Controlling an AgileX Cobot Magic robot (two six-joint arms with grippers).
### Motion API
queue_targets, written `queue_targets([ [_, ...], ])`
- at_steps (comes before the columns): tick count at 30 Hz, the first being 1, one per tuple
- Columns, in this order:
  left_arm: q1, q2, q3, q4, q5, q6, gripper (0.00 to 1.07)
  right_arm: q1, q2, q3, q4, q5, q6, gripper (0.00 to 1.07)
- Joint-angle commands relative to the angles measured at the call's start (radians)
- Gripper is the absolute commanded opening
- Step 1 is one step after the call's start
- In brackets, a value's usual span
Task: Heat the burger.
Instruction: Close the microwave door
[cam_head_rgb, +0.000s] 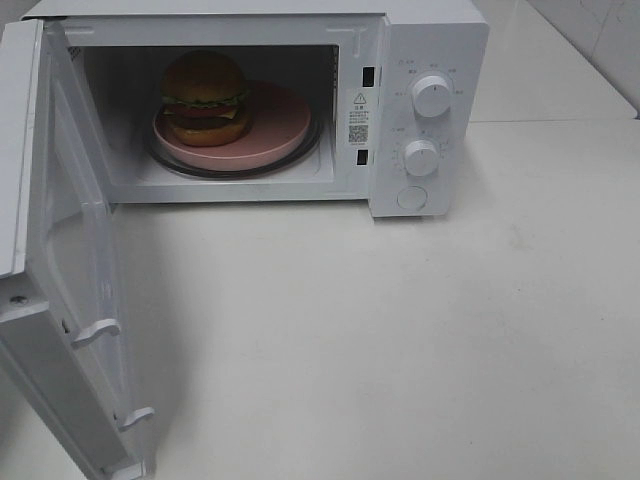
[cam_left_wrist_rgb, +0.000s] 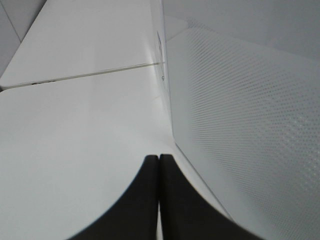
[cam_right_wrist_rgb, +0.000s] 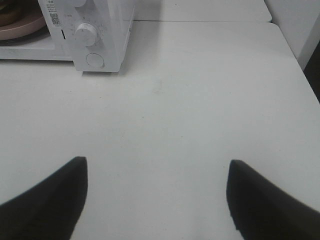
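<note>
The burger (cam_head_rgb: 205, 97) sits on a round pink plate (cam_head_rgb: 270, 135) inside the white microwave (cam_head_rgb: 430, 40), on its glass turntable. The microwave door (cam_head_rgb: 70, 260) stands swung wide open at the left. Neither gripper shows in the exterior high view. My left gripper (cam_left_wrist_rgb: 159, 162) is shut, its dark fingers pressed together with nothing between them, close beside the door's dotted panel (cam_left_wrist_rgb: 240, 120). My right gripper (cam_right_wrist_rgb: 157, 167) is open and empty above the bare table, with the microwave's control panel (cam_right_wrist_rgb: 87, 35) farther off.
Two white knobs (cam_head_rgb: 431, 95) and a round button (cam_head_rgb: 412, 197) are on the microwave's front panel. The white tabletop (cam_head_rgb: 400, 340) spreads in front of and to the right of the microwave. A table seam (cam_left_wrist_rgb: 85, 75) runs near the left gripper.
</note>
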Motion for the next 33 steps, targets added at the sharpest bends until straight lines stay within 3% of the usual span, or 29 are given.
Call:
queue_targets([
  [1,0.000,0.061,0.003,0.088,-0.118,-0.089,0.00,-0.006,-0.026,0.002,-0.001,-0.016,-0.008,0.76],
  [8,-0.005,0.152,0.003,0.176,-0.240,-0.134,0.00,-0.006,-0.026,0.002,-0.001,-0.016,-0.008,0.76],
  [23,-0.168,0.347,-0.068,0.142,-0.336,-0.128,0.00,-0.006,-0.026,0.002,-0.001,-0.016,-0.007,0.76],
  [33,-0.180,0.402,-0.127,0.122,-0.349,-0.140,0.00,-0.006,-0.026,0.002,-0.001,-0.016,-0.007,0.76],
])
